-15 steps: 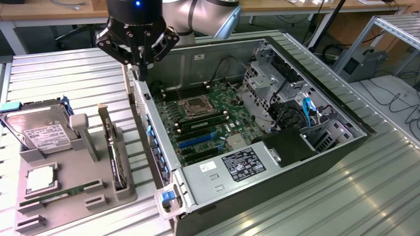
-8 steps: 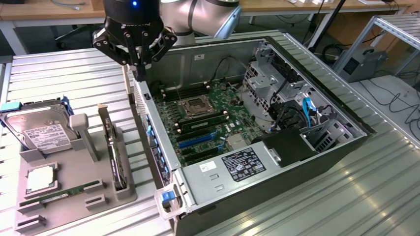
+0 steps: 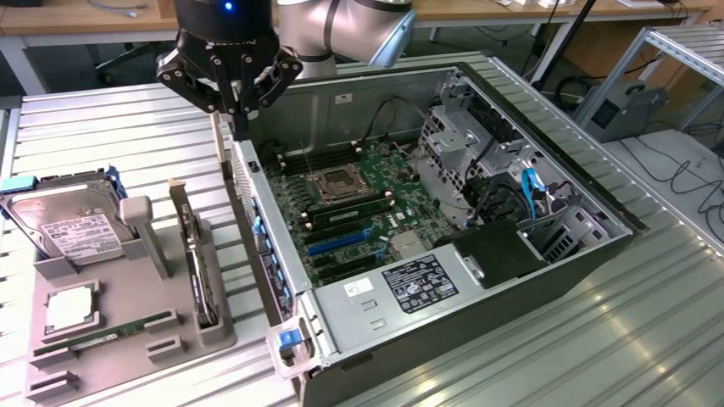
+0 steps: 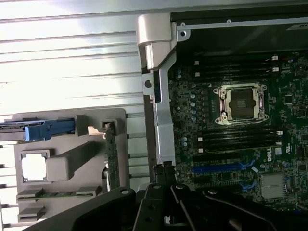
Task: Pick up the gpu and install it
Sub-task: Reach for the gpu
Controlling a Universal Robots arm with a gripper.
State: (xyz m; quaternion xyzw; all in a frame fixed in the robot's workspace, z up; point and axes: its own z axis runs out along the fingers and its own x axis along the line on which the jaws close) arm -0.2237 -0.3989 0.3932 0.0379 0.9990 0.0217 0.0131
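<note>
The gpu [image 3: 202, 270] is a thin black card standing on edge in a slot of the grey holder tray [image 3: 136, 360], silver bracket at its far end; from the wrist it appears edge-on [image 4: 112, 156]. My gripper [image 3: 240, 127] hangs shut above the rear edge of the open computer case [image 3: 374, 326], up and to the exterior view's right of the card, with nothing between its fingers. The wrist view has the closed fingertips [image 4: 162, 169] over the case's metal rear rail. Blue card slots [image 3: 339, 242] lie on the motherboard [image 4: 224, 168].
The tray also carries a silver hard drive [image 3: 68, 227], a processor chip [image 3: 70, 309] and a green memory stick [image 3: 102, 337]. Inside the case are a processor socket [image 3: 339, 182], drive cages and cables at the exterior view's right. Everything rests on a ribbed metal table [image 3: 588, 339].
</note>
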